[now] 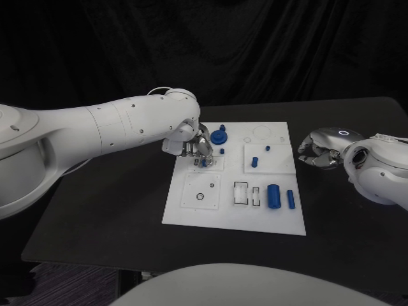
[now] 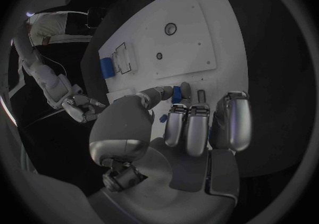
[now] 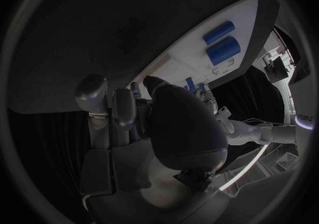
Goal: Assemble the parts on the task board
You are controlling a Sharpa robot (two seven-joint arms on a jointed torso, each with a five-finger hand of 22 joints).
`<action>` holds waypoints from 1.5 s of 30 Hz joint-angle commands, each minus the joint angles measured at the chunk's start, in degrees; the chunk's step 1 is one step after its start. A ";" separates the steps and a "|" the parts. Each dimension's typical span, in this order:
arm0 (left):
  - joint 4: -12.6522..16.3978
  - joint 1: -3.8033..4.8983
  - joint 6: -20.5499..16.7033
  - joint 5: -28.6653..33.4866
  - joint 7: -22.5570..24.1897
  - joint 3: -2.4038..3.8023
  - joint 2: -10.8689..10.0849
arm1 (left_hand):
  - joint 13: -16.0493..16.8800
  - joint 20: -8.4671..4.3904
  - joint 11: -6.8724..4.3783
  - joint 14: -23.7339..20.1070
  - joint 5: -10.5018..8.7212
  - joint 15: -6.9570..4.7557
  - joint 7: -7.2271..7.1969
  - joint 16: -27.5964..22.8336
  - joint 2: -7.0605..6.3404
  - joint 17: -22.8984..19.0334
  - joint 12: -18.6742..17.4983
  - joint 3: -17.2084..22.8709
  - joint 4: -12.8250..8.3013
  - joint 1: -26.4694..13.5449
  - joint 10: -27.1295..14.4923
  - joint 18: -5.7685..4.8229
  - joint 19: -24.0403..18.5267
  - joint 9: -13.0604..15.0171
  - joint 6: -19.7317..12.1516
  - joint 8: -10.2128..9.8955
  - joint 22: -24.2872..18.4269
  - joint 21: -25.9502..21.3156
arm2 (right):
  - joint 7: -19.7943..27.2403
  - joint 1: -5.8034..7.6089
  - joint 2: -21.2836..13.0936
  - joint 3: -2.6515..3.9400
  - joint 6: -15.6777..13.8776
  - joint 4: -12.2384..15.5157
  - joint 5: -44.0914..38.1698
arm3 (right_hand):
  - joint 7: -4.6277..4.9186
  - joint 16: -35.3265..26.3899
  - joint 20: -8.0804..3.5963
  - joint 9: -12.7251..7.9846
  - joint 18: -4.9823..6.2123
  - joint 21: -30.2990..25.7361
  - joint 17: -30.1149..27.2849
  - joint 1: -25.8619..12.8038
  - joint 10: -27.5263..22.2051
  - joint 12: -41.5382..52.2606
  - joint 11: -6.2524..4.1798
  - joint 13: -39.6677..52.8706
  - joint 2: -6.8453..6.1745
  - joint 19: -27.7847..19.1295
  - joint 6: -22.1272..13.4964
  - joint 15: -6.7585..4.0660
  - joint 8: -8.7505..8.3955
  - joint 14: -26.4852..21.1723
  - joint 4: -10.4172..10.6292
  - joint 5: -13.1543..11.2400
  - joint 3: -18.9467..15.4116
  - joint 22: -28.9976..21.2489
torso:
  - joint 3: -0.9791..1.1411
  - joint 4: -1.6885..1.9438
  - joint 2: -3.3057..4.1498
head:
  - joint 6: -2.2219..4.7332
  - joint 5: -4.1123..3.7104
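Currently, my left hand (image 1: 197, 145) pinches a small blue part (image 2: 176, 95) over task board (image 1: 190, 204); light, rigid, slippery—grip mid-body; right hand (image 1: 320, 152) curled, empty.

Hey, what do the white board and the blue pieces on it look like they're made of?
The board looks like matte white plastic: flat, evenly coloured, no glare, with cut recesses. The blue cylinder looks like moulded or printed plastic, uniformly coloured with a soft sheen. That is judged from looks only.

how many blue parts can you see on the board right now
7: a gear-like part and two small pegs near the left hand, two pegs mid-board, a fat cylinder and thin rod near the front. That hand may hide another.
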 commanded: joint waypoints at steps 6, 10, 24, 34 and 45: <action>-0.40 -0.18 0.58 0.18 -0.28 0.04 0.08 | 13.10 0.13 0.11 6.16 -0.22 0.00 -0.04 0.15 0.42 15.09 -0.45 4.75 -5.42 -0.30 3.23 -0.10 -0.52 -0.23 0.22 -0.64 10.53 -0.37 | -1.07 -0.21 0.03 0.03 0.72 -0.08 -0.19 | 0.19 -0.27 -0.05 0.05 0.32 -0.20 -0.10 0.11 -0.20 -0.33 0.02 2.37 -0.31 -0.53 0.39 0.38 0.30 0.99 0.11 0.20 0.32 5.25 | -0.02 0.07 0.03 | 0.00 -0.14; -0.42 -0.23 0.42 0.18 -0.48 0.04 0.12 | 13.10 0.18 0.16 6.16 -0.44 0.04 -0.01 0.15 0.48 15.09 -0.45 4.44 -5.34 -0.49 3.23 -0.09 -0.55 -0.50 0.28 -1.05 10.52 -0.43 | -1.08 -0.21 -0.01 0.03 0.83 -0.09 -0.19 | 0.19 -0.27 -0.05 0.05 0.32 -0.20 -0.10 0.11 -0.20 -0.33 0.02 2.37 -0.31 -0.53 0.39 0.38 0.30 0.99 0.11 0.20 0.32 5.25 | 0.01 0.05 -0.03 | 0.00 -0.12; -1.18 -0.31 -1.81 0.18 0.44 0.04 0.09 | 12.98 1.08 1.31 6.16 -4.82 1.03 1.26 0.15 1.42 15.09 -0.76 -0.28 -1.84 -2.19 2.83 0.06 -0.96 -7.14 -0.81 -9.76 10.30 -1.51 | -1.18 -0.24 -0.20 0.03 1.41 0.01 -0.19 | 0.21 -0.48 -0.02 0.07 0.37 -0.54 -0.24 0.06 -0.28 -0.41 0.05 2.27 -0.30 -0.60 0.46 0.41 0.34 0.94 0.14 0.19 0.34 5.16 | -0.01 0.12 0.01 | 0.00 -0.20; -1.82 -0.35 -3.59 0.18 1.31 0.04 -0.01 | 13.01 1.59 1.79 6.16 -7.88 1.51 1.72 0.15 1.70 15.09 -0.74 -4.45 1.32 -2.89 2.84 0.09 -0.93 -10.09 -0.39 -12.54 10.31 -1.65 | -1.23 -0.30 -0.15 0.03 1.85 -0.02 -0.19 | 0.21 -0.48 -0.02 0.07 0.37 -0.54 -0.24 0.06 -0.28 -0.41 0.05 2.27 -0.30 -0.60 0.46 0.41 0.34 0.94 0.14 0.19 0.34 5.16 | -0.01 0.05 0.01 | 0.00 -0.09; -1.96 -0.43 -5.48 0.18 2.58 0.04 -0.15 | 13.04 1.72 1.94 6.16 -9.68 1.65 1.84 0.15 2.14 15.09 -0.72 -6.74 3.07 -2.58 2.85 0.09 -0.92 -11.09 -0.18 -13.53 10.32 -1.70 | -1.38 -0.38 -0.06 0.03 2.35 -0.07 -0.19 | 0.21 -0.57 0.01 0.06 0.37 -0.62 -0.30 0.04 -0.33 -0.45 0.07 2.23 -0.28 -0.61 0.46 0.44 0.33 0.90 0.15 0.19 0.39 5.13 | -0.02 0.04 0.00 | 0.00 -0.07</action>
